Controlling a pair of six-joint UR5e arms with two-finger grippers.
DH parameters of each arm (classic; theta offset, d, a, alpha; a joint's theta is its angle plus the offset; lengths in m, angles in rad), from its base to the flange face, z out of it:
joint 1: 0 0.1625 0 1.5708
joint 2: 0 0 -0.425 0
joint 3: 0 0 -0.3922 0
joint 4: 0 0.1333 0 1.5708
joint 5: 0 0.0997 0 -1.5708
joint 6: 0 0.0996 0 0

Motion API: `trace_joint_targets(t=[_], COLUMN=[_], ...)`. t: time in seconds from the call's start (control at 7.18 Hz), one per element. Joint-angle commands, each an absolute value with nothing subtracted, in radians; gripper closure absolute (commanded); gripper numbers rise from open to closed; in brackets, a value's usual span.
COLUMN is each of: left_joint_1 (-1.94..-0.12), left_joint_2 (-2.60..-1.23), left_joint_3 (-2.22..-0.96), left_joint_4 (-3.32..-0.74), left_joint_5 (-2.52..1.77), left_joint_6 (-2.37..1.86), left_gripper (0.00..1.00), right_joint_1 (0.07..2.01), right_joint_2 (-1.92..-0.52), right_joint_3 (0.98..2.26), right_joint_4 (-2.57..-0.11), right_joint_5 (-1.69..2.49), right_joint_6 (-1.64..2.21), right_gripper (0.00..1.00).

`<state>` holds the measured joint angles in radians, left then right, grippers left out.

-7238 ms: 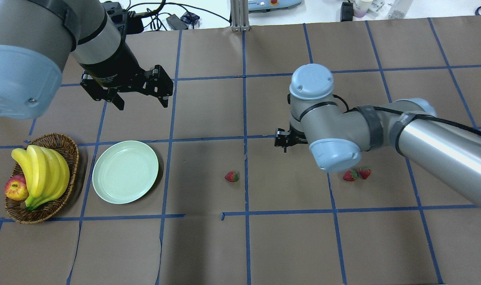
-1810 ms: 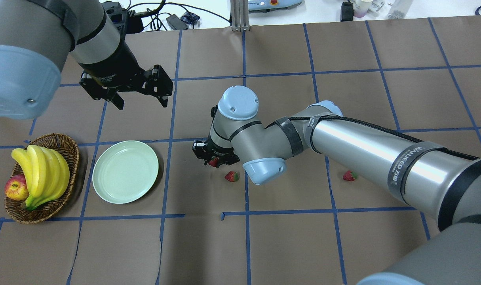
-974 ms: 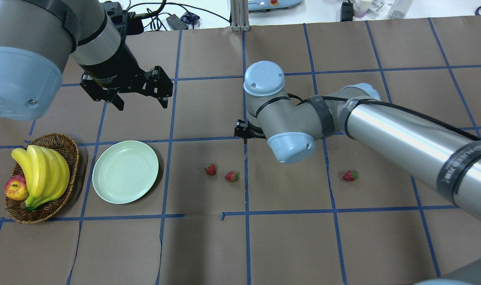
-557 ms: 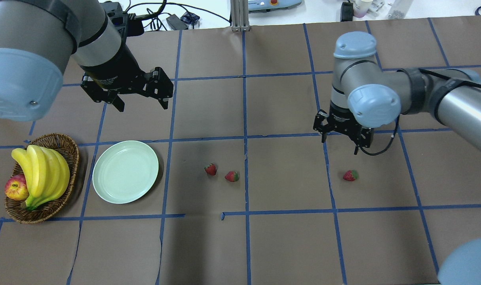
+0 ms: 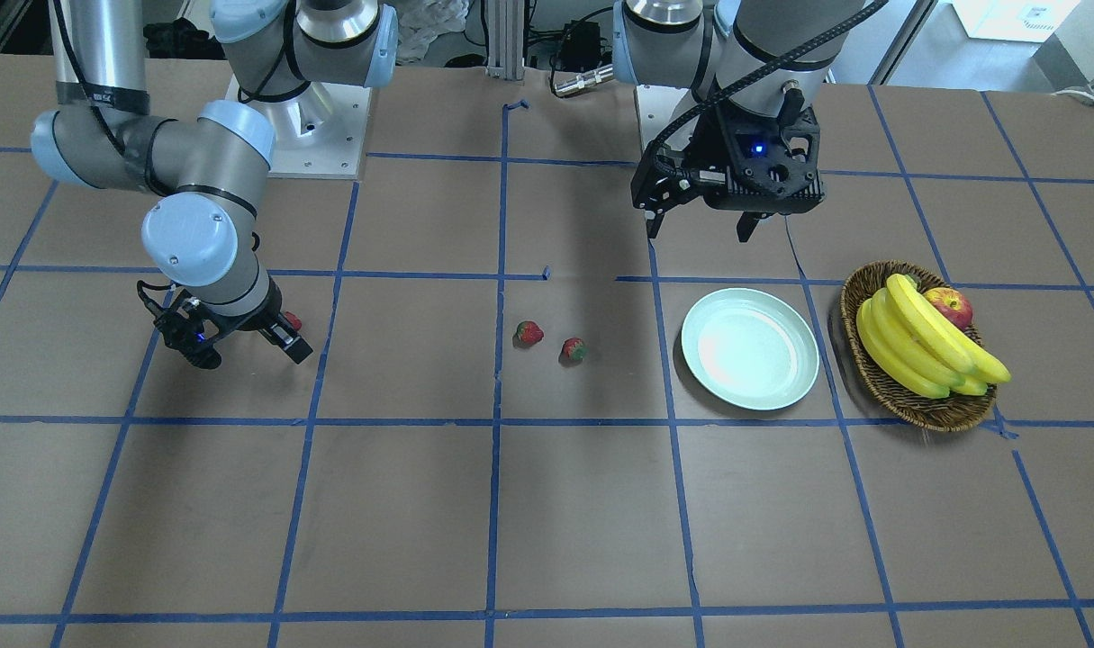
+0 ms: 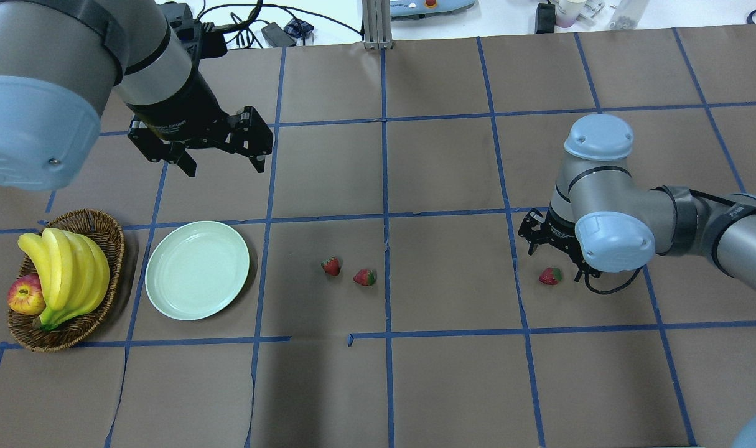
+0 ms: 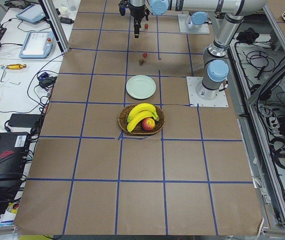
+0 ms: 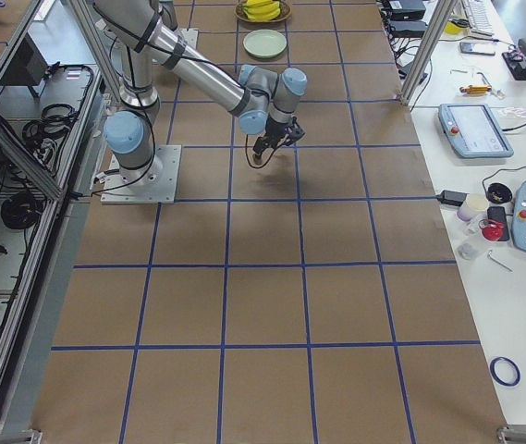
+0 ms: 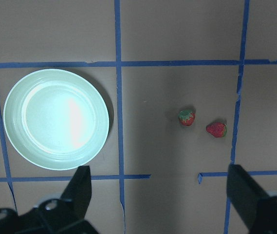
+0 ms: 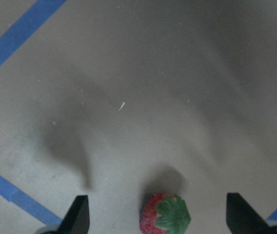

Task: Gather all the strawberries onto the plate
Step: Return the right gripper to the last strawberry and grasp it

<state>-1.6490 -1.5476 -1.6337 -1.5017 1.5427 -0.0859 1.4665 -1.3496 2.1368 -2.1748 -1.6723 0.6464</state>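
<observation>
Two strawberries point(image 6: 331, 266) point(image 6: 365, 277) lie close together mid-table, right of the empty mint-green plate point(image 6: 197, 270). A third strawberry point(image 6: 550, 275) lies far right. My right gripper point(image 6: 555, 262) is open and hangs low over this third berry, fingers either side; the right wrist view shows the berry point(image 10: 166, 214) between the fingertips point(image 10: 77, 214). My left gripper point(image 6: 223, 163) is open and empty, held high beyond the plate; its wrist view shows the plate point(image 9: 55, 118) and the two berries point(image 9: 187, 117) point(image 9: 216, 129).
A wicker basket point(image 6: 113, 249) with bananas point(image 6: 66, 274) and a red apple point(image 6: 25, 294) stands left of the plate. The brown table cover has a blue tape grid. The front-facing view shows the plate point(image 5: 750, 349) between berries and basket.
My right gripper carried one far-right strawberry leftward, set it down beside the middle berry, then swung back right and came down over the last berry. My left arm has not moved.
</observation>
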Motion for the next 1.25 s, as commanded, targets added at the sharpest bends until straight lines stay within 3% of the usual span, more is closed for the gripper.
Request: trace_joint_targets(t=[0.0, 0.42, 0.56, 0.7, 0.84, 1.11], left_joint_1=[-1.649, -1.649, -1.649, -1.649, -1.649, -1.649], left_joint_2=[-1.548, -1.548, -1.549, -1.548, -1.548, -1.549], left_joint_3=[-1.634, -1.632, -1.634, -1.634, -1.634, -1.634], left_joint_4=[-1.502, -1.500, -1.500, -1.500, -1.500, -1.500], left_joint_5=[1.543, 1.542, 1.542, 1.542, 1.542, 1.542], left_joint_6=[-0.086, -0.087, -0.087, -0.087, -0.089, -0.089], left_gripper=[0.00, 0.00, 0.00, 0.00, 0.00, 0.00], right_joint_1=[1.463, 1.460, 1.460, 1.459, 1.459, 1.459], right_joint_2=[-1.371, -1.371, -1.371, -1.371, -1.373, -1.373], right_joint_3=[2.161, 2.207, 2.207, 2.207, 2.207, 2.203], right_joint_4=[-2.195, -2.243, -2.244, -2.247, -2.249, -2.256], right_joint_5=[-1.669, -1.663, -1.663, -1.663, -1.664, -1.664], right_joint_6=[0.614, 0.620, 0.620, 0.621, 0.620, 0.633], right_gripper=[0.00, 0.05, 0.13, 0.41, 0.98, 1.00])
